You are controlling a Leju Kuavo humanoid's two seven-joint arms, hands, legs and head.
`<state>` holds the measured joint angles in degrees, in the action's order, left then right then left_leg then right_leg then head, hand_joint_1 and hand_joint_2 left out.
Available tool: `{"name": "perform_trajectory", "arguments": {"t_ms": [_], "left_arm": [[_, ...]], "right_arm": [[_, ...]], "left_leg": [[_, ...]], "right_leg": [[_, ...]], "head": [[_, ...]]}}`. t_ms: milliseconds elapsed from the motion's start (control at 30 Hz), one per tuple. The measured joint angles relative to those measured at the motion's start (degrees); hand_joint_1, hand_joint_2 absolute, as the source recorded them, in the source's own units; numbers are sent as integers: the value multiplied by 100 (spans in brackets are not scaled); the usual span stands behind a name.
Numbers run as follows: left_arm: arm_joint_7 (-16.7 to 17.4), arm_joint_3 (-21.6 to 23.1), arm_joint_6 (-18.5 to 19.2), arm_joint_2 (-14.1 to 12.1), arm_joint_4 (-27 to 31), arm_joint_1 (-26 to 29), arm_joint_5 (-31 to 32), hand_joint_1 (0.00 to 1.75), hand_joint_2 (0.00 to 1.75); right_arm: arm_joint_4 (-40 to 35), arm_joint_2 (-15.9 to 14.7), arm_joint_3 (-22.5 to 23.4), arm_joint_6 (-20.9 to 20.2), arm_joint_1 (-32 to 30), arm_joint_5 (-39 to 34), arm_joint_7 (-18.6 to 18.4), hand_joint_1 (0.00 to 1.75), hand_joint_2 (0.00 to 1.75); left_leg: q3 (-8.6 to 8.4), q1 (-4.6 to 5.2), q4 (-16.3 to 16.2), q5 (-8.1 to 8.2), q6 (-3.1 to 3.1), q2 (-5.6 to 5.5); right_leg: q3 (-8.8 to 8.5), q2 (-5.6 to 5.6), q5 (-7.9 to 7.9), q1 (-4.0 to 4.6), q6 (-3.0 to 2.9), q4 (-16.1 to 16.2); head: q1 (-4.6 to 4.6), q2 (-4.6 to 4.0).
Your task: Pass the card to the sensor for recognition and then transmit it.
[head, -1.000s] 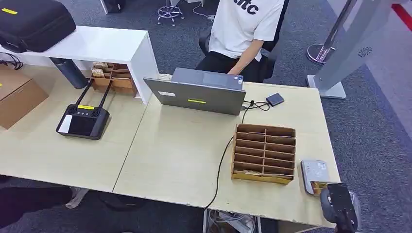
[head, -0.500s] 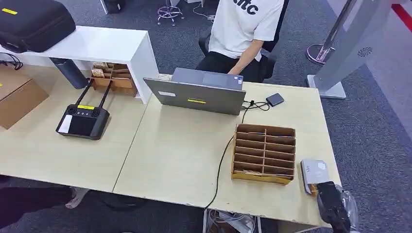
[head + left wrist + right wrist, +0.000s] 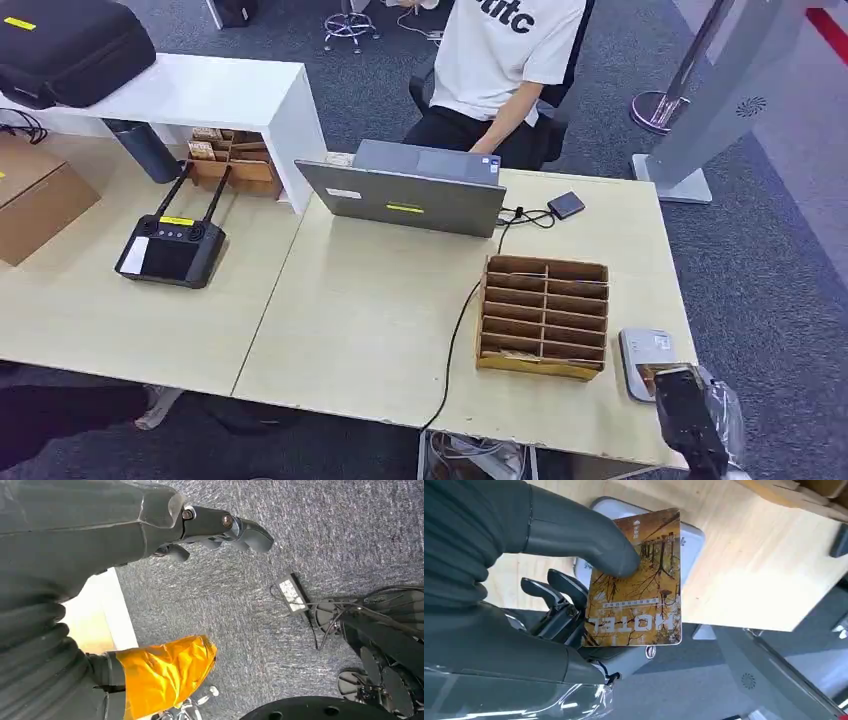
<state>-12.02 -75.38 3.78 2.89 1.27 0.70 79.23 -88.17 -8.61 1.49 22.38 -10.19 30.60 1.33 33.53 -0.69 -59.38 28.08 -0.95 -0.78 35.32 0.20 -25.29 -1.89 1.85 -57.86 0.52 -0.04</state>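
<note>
One card (image 3: 636, 585) held over sensor (image 3: 645, 352)

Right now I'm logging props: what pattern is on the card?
Golden-yellow autumn trees with white "HOTEL" lettering on the rectangular card, clearest in right wrist view.

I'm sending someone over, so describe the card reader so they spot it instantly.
Find the pale wooden table, then its near right corner past the cardboard sorter. The reader is the flat grey-white rounded box lying there, with the right robot hand holding a card over it.

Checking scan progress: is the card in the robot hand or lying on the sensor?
In the right robot hand: thumb presses the card.
</note>
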Motion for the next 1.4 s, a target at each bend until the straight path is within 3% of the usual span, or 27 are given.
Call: {"name": "perform_trajectory", "arguments": {"t_ms": [333, 467, 600, 767, 867, 1033, 1400], "left_arm": [[-41, 52, 24, 22, 0, 16, -129, 0, 175], [-96, 125, 70, 22, 0, 20, -109, 0, 175], [-146, 269, 166, -24, 0, -30, 22, 0, 175], [-99, 459, 277, -107, 0, -232, 312, 0, 175], [-70, 546, 278, -131, 0, -311, 430, 0, 175], [138, 625, 284, -131, 0, -521, 610, 0, 175], [551, 664, 352, -68, 0, -589, 662, 0, 175]], "right_arm": [[-703, -87, -33, 216, -57, 284, 80, 175, 175], [-1154, -206, -88, 247, 87, 343, 527, 175, 175], [-1342, -394, -492, 78, 899, 520, 1056, 175, 175], [-936, -424, -1414, -709, 2686, 586, 620, 175, 175], [-584, -424, -1833, -963, 3498, 588, 372, 175, 175], [637, -297, -2652, -1574, 5398, 947, -472, 175, 175], [2650, 263, -3565, -2470, 6981, 1795, -1248, 175, 175]], "left_leg": [[2, 1, 0, 0, 0, 0], [6, 0, 0, 0, 0, 3], [-3, -2, 0, -3, -2, 27], [1, -3, 0, -34, -11, 40], [13, -4, 0, -50, -14, 13], [24, -3, -1, -72, -15, 16], [31, -3, -1, -72, -16, 8]], "right_leg": [[-1, 0, 0, -1, 0, 0], [-2, 4, 2, -1, 0, -2], [-4, 26, 10, 0, -5, -3], [10, 40, 36, 1, -7, -7], [9, 20, 55, 1, -12, -11], [31, 23, 72, 1, -17, -11], [31, 11, 72, 1, -16, -9]], "head": [[0, 0], [0, 0], [0, 0], [4, 0], [-2, 0], [-2, 0], [0, 0]]}}
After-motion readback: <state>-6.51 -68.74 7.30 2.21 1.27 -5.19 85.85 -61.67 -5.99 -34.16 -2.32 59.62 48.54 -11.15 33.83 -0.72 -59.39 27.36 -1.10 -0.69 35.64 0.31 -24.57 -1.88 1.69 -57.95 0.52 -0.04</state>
